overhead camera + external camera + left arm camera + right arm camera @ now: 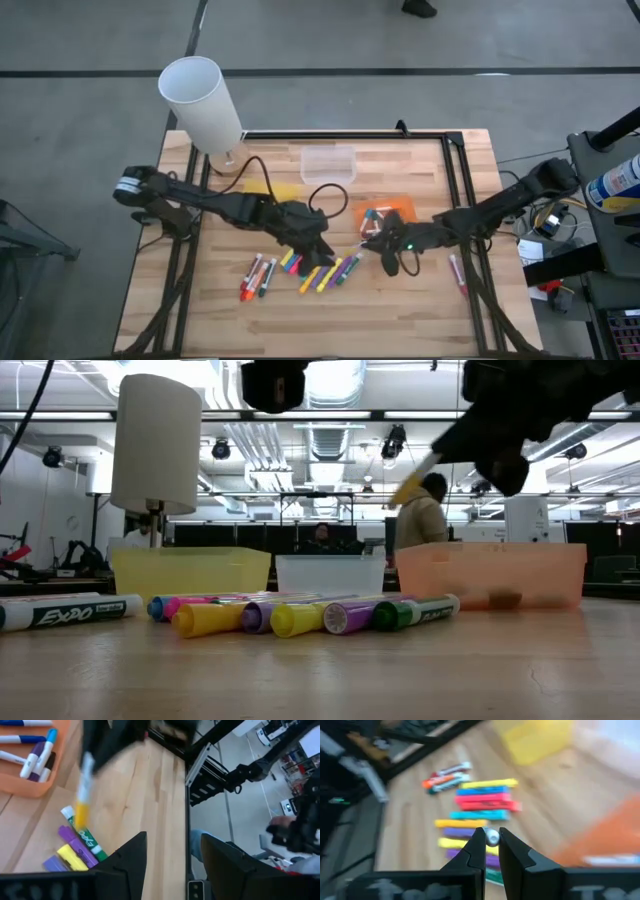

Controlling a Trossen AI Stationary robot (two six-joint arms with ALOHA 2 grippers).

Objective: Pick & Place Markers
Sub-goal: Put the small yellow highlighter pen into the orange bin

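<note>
- My right gripper [491, 851] hangs above the table just short of the orange tray [385, 212], fingers pinched on a yellow-and-white marker [83, 795] that slants down from them, clear of the wood.
- My left gripper [170, 852] hovers over the loose markers [300, 270], fingers spread with nothing between them.
- That loose row lies mid-table: yellow, purple, green, pink and blue barrels side by side, plus a red-, orange- and green-capped group further left. One more marker [458, 272] lies alone near the right edge.
- The orange tray already holds several markers [30, 755].
- Beyond sit a yellow tray [190, 572], partly under my left arm from above, and a clear tray [328, 164].
- A white cylinder [201, 103] stands on a stem at the far left corner.
- Butcher-block table [420, 300], grey floor, and a person [420, 515] in the lit room behind.
</note>
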